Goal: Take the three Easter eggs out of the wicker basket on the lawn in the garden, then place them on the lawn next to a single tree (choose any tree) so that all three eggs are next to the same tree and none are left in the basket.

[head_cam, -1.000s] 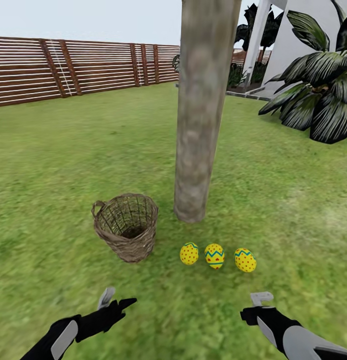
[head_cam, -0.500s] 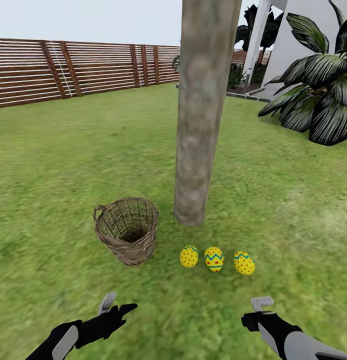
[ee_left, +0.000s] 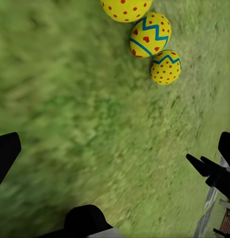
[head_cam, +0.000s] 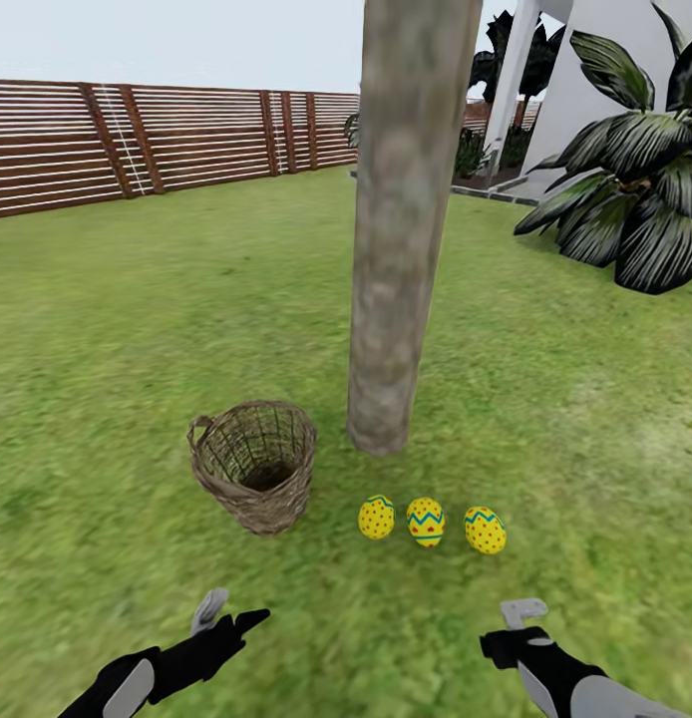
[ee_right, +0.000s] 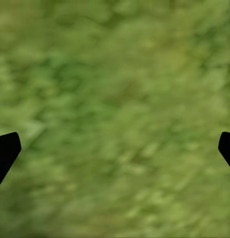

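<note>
Easter eggs (head_cam: 426,523): three in a row on the lawn (head_cam: 137,329), just before the tree (head_cam: 401,229).
Wicker basket (head_cam: 254,464): beside the tree, empty.
Left tool (head_cam: 226,618): spread wide, empty, nearer than the eggs.
Right tool (head_cam: 520,623): spread wide, empty, over grass.

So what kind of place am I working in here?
A fenced garden, it seems: a broad lawn, a brown slatted wooden fence behind it, a thick tree trunk, and a white house with leafy plants beside it.
</note>
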